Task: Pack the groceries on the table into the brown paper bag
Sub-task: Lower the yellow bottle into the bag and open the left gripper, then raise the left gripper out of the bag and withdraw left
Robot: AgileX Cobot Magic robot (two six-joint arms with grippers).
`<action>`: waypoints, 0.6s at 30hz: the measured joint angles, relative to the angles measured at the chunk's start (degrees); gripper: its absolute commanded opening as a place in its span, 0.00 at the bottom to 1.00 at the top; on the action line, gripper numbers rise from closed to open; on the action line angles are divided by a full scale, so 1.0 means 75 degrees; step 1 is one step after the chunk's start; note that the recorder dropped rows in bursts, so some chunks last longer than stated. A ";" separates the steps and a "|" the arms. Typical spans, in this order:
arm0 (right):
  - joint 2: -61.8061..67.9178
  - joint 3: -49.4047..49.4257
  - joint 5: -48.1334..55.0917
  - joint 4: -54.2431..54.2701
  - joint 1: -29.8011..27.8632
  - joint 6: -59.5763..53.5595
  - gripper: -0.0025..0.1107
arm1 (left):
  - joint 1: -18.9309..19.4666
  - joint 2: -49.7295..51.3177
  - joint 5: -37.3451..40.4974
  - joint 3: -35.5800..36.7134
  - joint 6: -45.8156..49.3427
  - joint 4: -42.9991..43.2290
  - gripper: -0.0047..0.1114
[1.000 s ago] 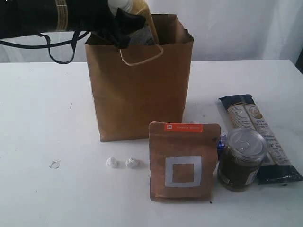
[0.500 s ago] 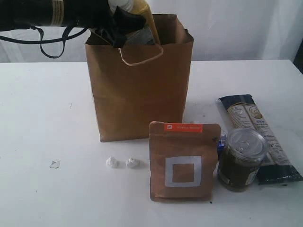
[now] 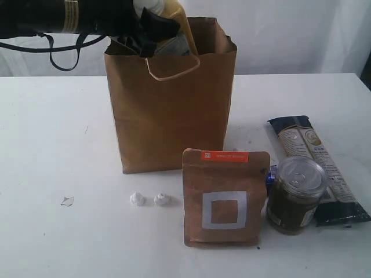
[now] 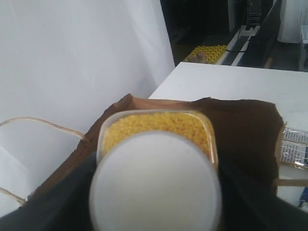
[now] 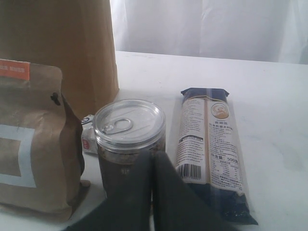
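Bottle (image 3: 174, 17) half hidden behind bag (image 3: 171, 110) rim, claw (image 3: 148, 29) obscured.

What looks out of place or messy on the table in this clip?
Two small white crumpled wads and a pale scrap lie on the table in front of the brown paper bag; they look like litter, not groceries. The brown pouch, dark jar and long packet look intact, with nothing spilled.

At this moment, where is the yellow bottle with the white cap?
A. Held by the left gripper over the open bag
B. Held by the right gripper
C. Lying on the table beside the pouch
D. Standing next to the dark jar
A: the left gripper holds the yellow bottle at the mouth of the brown paper bag.
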 measured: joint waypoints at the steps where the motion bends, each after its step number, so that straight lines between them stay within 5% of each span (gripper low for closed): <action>1: 0.0000 0.0000 0.0000 0.0000 0.0000 0.0000 0.02 | 0.0000 0.0000 0.0020 0.0000 -0.0063 0.0019 0.48; 5: 0.0000 0.0000 0.0000 0.0000 0.0000 0.0000 0.02 | 0.0000 0.0000 0.0116 0.0000 -0.0187 0.0029 0.64; 18: 0.0000 0.0000 0.0000 0.0000 0.0000 0.0000 0.02 | 0.0000 -0.0102 0.0058 -0.0119 -0.0551 -0.0323 0.64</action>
